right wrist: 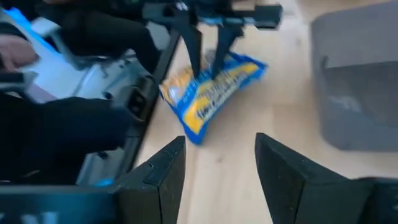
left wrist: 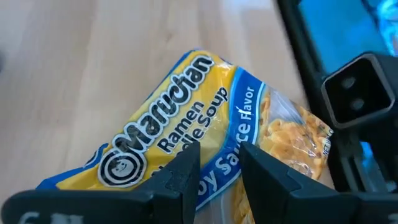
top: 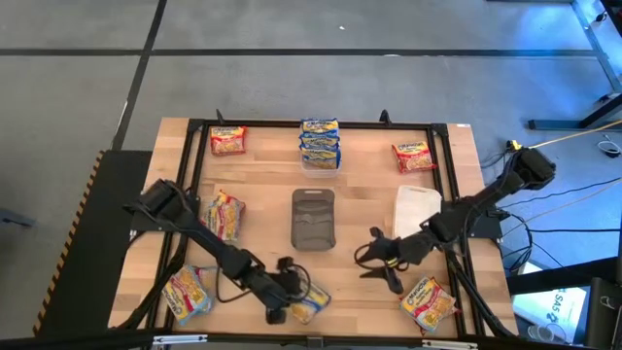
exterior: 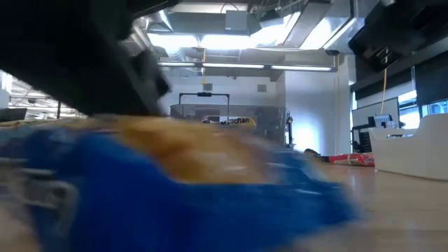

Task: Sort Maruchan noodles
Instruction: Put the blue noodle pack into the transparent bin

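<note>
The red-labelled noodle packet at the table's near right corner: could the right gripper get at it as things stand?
Probably yes: the right gripper hangs open and empty, and bare wood separates it from that packet.

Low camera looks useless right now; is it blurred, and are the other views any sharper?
Low view: a blue-and-yellow packet fills the foreground, badly out of focus. Left wrist view: that packet's label is sharp. Right wrist view: slightly soft. High view: clear, evenly lit.

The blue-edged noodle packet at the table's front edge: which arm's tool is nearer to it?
Left. The left tool is right at the blue-edged packet, fingers straddling it. The right tool hangs open off to the packet's right, with bare table between.
</note>
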